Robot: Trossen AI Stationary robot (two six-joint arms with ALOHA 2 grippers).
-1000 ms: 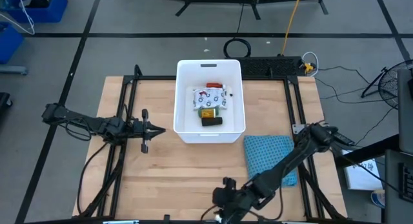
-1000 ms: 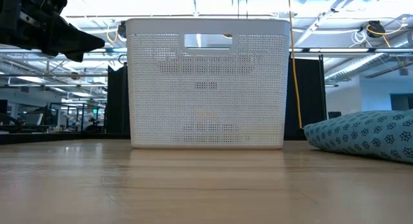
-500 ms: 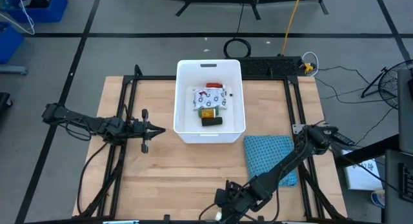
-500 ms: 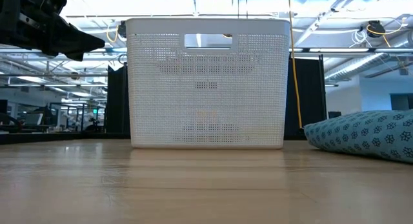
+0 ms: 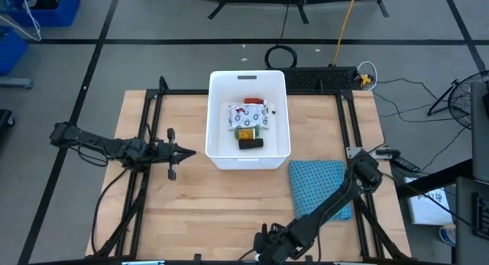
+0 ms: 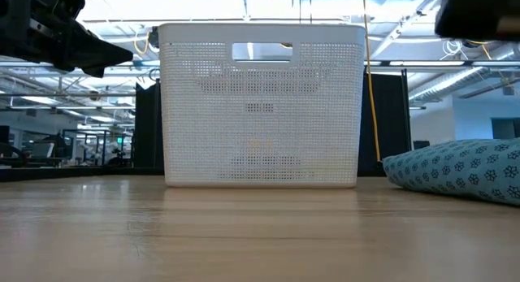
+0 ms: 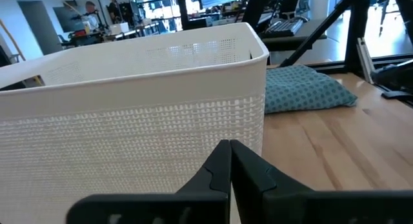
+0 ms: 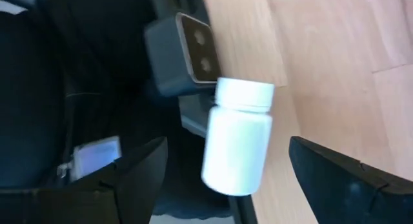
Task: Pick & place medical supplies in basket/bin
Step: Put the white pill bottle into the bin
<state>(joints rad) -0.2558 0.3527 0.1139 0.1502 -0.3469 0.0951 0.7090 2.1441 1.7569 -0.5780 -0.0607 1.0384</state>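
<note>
The white tub [image 5: 248, 75] stands at the table's far middle. In it lie the flat white packet [image 5: 244, 115], the red tube [image 5: 254, 101], the orange bottle [image 5: 244, 134] and the black block [image 5: 250, 143]. The small white bottle [image 8: 237, 140] lies at the table's near edge beside a grey camera [image 8: 184, 53]. My right gripper [image 8: 227, 141] is open above it, one finger on either side, not touching; it also shows in the high view [image 5: 267, 243]. My left gripper [image 5: 189, 152] is shut and empty, left of the tub.
The blue patterned cloth [image 5: 321, 185] lies on the table's right side, near the tub's right corner. The black frame rails [image 5: 145, 181] run along the table's left and right sides. Bare wood lies between the tub and the near edge.
My right gripper has gone toward the table's near edge, and its arm has folded in after it. A dark part of that arm now shows at the upper right of the low view.
</note>
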